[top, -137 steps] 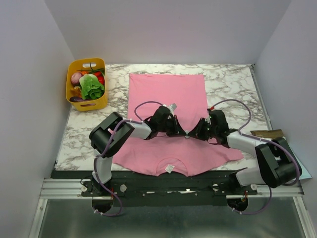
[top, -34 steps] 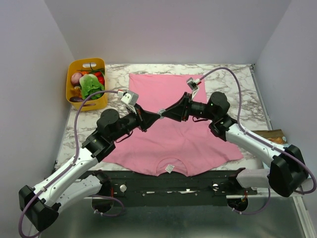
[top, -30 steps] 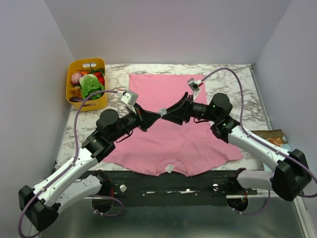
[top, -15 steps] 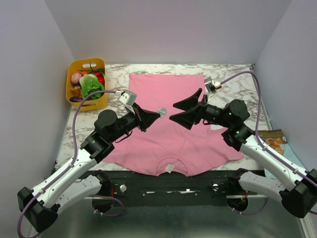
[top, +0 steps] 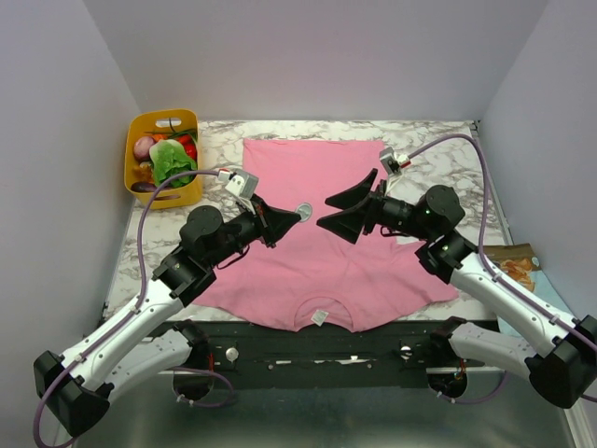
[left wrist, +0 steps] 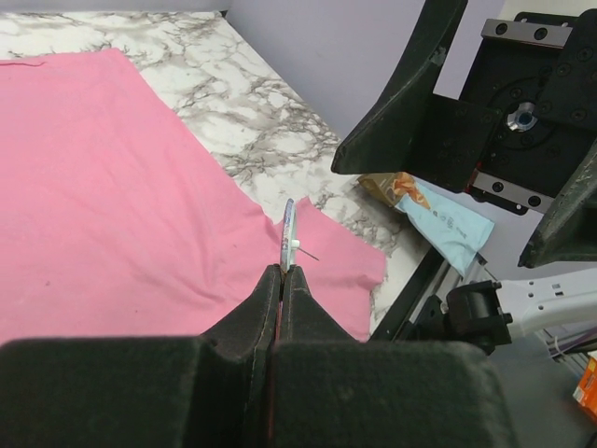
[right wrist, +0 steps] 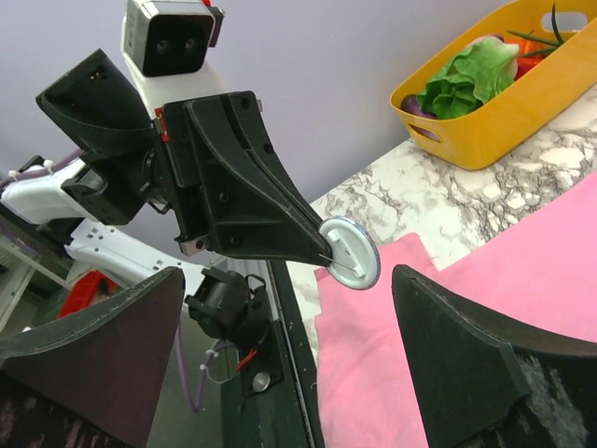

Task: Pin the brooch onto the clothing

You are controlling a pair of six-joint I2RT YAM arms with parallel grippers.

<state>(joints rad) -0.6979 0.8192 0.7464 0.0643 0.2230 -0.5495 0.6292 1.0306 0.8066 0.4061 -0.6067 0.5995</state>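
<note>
One brooch (left wrist: 288, 229), a small round disc with its pin sticking out sideways, is pinched on edge between the tightly closed tips of the left gripper (left wrist: 282, 273), up in the air over the middle of the single pink T-shirt (top: 317, 177) spread on the marble table (top: 438, 149). The right gripper (top: 324, 212) faces it from just beside, jaws spread wide, holding nothing. One white label (top: 319, 317) marks the neckline at the near edge; one yellow basket (top: 163, 119) of vegetables stands at the far left
</note>
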